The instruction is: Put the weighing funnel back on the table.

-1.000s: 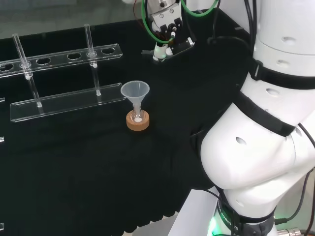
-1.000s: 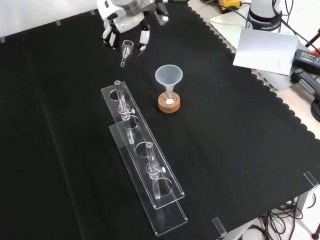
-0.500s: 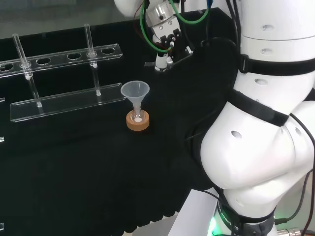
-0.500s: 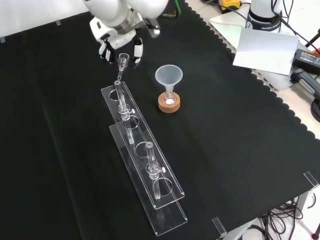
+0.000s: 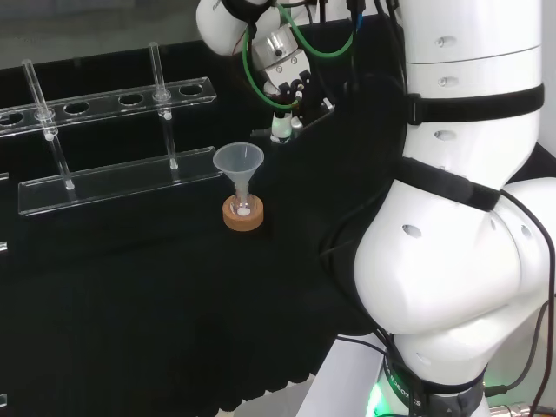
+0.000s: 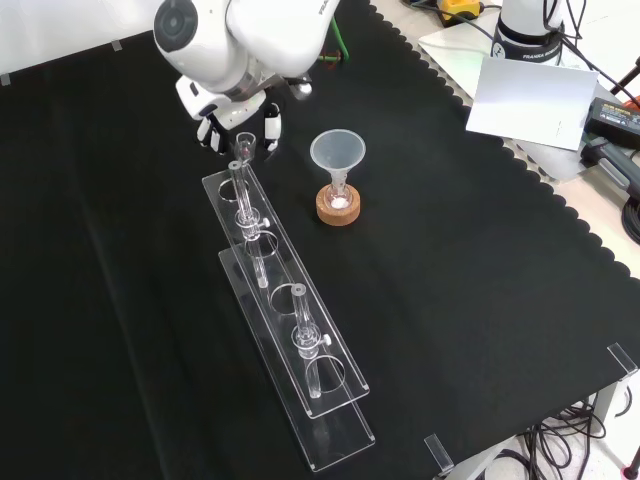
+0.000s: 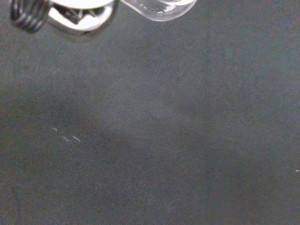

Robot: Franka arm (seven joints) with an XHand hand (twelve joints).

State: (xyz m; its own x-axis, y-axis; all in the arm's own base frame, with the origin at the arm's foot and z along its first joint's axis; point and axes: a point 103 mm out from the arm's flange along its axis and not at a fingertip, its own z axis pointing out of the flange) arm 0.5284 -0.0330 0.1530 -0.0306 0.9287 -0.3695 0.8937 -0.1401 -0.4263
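Observation:
The hand [image 6: 228,118] hangs low over the black cloth, just beyond the far end of the clear tube rack [image 6: 300,352] in the front view. Its fingers are curled round the weighing funnel [image 6: 244,146], a small clear scoop whose stem points down toward the cloth. From the head view, the hand [image 5: 287,120] sits just behind and to the right of the big funnel [image 5: 238,162]. The wrist view has the weighing funnel's clear rim [image 7: 159,8] beside a part of the hand [image 7: 79,16], with bare cloth beyond.
The big funnel [image 6: 337,152] stands in a small flask on a cork ring [image 6: 338,208]. The rack [image 5: 113,184] holds glass tubes [image 6: 242,195]. White paper [image 6: 528,100] and cables lie off the cloth at the front view's upper right. The arm's white links [image 5: 460,217] rise at the head view's right.
The hand has come down and toward the rack's end and the big funnel, carrying the weighing funnel with it. The funnel, flask and rack have stayed put.

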